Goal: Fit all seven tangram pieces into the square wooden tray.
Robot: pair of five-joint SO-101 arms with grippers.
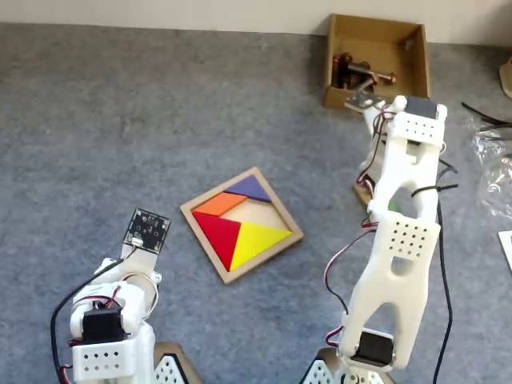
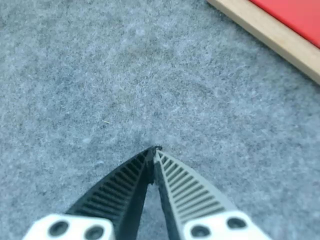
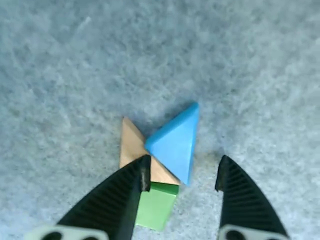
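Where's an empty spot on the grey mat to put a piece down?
Plenty of bare mat left of and behind the tray, and between tray and cardboard box. It's crowded under the right tool, where the blue triangle, tan piece and green piece huddle.

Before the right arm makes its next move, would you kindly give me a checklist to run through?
1. Right end effector open: ok.
2. Blue triangle under its opening: ok.
3. Blue triangle free of neighbours: not ok, it overlaps the tan piece.
4. Bare space left in the tray: ok.
5. Left end effector shut and off the tray: ok.
6. Blue triangle fits the gap: cannot tell.
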